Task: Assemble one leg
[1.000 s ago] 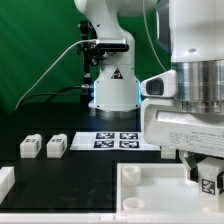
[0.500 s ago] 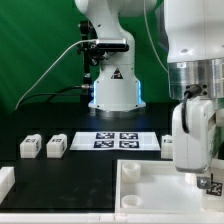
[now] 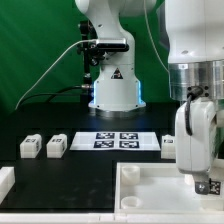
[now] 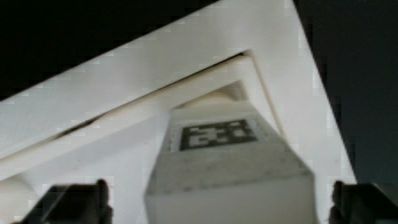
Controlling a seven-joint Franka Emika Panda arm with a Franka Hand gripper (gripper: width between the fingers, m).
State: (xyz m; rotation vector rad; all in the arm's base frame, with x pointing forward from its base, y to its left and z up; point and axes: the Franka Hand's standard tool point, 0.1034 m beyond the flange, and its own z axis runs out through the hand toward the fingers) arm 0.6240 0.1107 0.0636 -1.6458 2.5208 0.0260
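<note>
A leg point(image 3: 208, 186), a small white block with a square tag, stands upright at the near right corner of the large white tray-like part point(image 3: 150, 172) on the exterior view's right. My gripper point(image 3: 203, 178) hangs straight over it. In the wrist view the leg point(image 4: 217, 133) lies between my dark fingers point(image 4: 75, 205), with a gap showing on both sides, so the jaws stand open around it. The tray's raised rim point(image 4: 125, 80) runs diagonally behind the leg. Two more legs point(image 3: 29, 146) point(image 3: 56, 146) lie on the black table at the exterior view's left.
The marker board point(image 3: 118, 140) lies in front of the arm's base point(image 3: 112, 90). Another small white block point(image 3: 168, 143) sits just right of it, beside my hand. A white part point(image 3: 5, 181) shows at the lower left edge.
One second ago my hand was turned broadside to the camera. It has since rotated about a quarter turn over the leg. Only slight movement in the last half second.
</note>
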